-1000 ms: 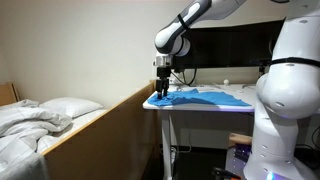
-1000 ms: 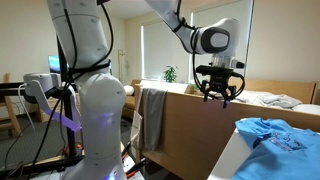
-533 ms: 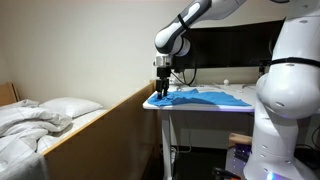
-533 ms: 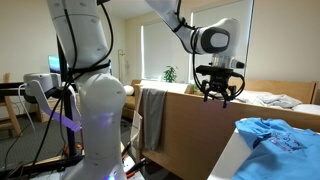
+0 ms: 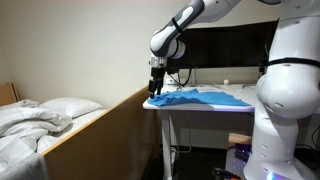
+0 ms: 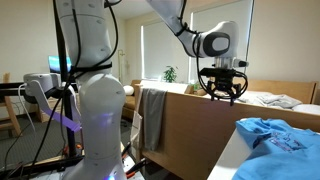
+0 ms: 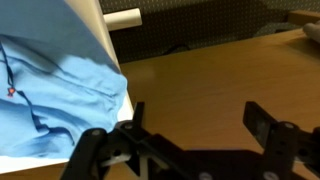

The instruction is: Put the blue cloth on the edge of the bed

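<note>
My fingers (image 7: 268,128) are spread wide, holding nothing. The blue cloth (image 7: 60,85) lies on the white counter (image 7: 104,45) at ten o'clock, just beside one finger.

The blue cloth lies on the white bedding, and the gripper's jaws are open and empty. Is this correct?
No: the blue cloth lies on the white desk, as both exterior views show. The gripper has its jaws open and empty.

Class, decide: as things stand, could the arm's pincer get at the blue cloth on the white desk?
Probably yes: the open pincer hangs by the desk corner, next to the blue cloth, with nothing visible between them.
</note>
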### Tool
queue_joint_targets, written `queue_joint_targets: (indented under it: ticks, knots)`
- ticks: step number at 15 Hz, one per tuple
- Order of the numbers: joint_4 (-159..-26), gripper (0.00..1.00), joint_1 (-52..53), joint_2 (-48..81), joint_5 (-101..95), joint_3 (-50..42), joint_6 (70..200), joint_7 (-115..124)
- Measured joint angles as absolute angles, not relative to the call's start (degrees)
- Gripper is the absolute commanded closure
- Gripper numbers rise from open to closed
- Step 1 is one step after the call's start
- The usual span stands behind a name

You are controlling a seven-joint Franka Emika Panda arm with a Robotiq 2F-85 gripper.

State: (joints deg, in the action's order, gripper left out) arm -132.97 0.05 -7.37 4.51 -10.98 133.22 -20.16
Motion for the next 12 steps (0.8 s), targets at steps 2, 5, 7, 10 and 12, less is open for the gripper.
queue_joint_targets:
  ticks: [2, 5, 7, 10, 12]
  knots:
    - [-130.3, 0.0, 0.0, -4.4, 4.2, -9.9, 137.4, -16.9]
    - [-125.4, 0.0, -0.3, 0.2, 3.3, -9.1, 141.0, -8.1]
    - [-122.3, 0.0, -1.0, 2.4, 0.8, -9.0, 141.3, -0.9]
    - [-118.7, 0.0, -2.4, 3.6, -3.6, -9.4, 139.3, 10.0]
    - [-116.5, 0.0, -3.2, 3.7, -5.9, -10.0, 136.4, 16.3]
